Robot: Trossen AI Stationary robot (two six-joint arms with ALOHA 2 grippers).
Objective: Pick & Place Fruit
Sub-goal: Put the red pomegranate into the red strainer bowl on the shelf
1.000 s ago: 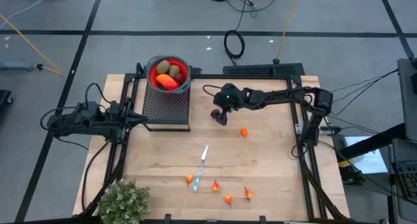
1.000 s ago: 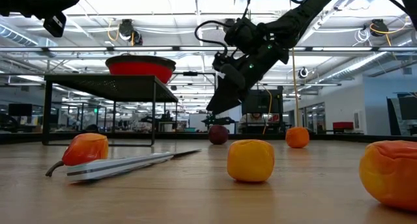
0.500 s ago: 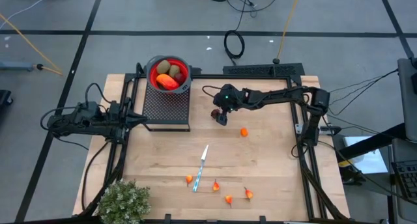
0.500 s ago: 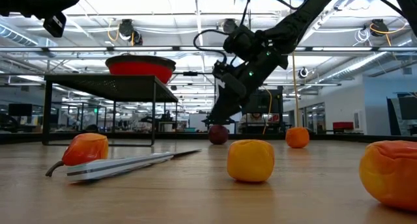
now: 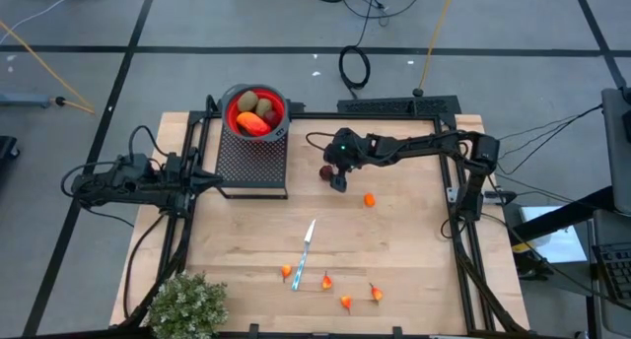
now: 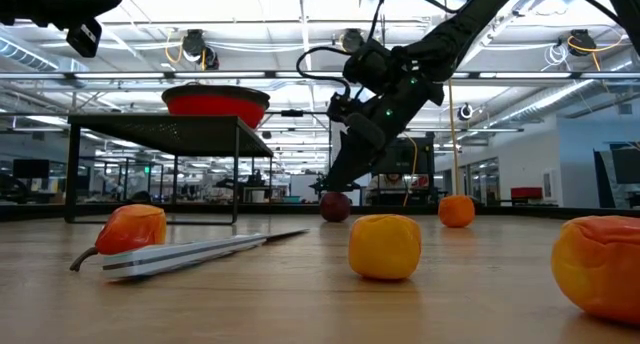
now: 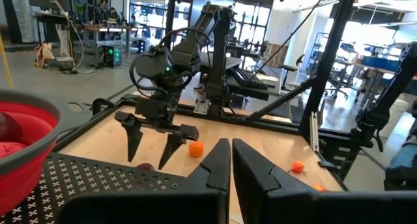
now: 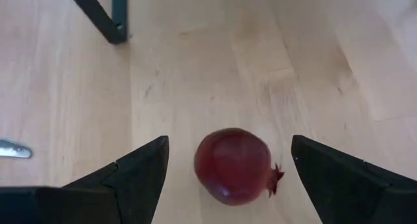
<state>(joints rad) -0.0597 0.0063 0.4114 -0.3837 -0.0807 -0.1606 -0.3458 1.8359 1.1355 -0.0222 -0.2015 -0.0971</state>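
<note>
A dark-red ball fruit (image 8: 233,165) with a small crown lies on the wooden table (image 5: 414,250). My right gripper (image 8: 229,142) is open and hangs just above it, one finger on either side, touching nothing; the high view shows the gripper (image 5: 334,178) beside the fruit (image 5: 324,171). An orange ball (image 5: 369,199) sits close by. Several small red-orange fruits (image 5: 346,301) lie near the table's near edge. More fruit fills a red bowl (image 5: 254,110) on a black perforated stand (image 5: 251,160). My left gripper (image 7: 229,165) waits shut at the table's left, by the stand.
A knife (image 5: 306,242) lies in the table's middle, and a bushy grey-green plant (image 5: 187,305) stands at the near left corner. A stand leg (image 8: 116,25) is planted to the left of the dark-red fruit. Bare wood lies between the orange ball and the knife.
My right gripper has come down a little toward the dark-red fruit, staying open, so its fingertips now sit level with the fruit's top. The fruit has not moved.
</note>
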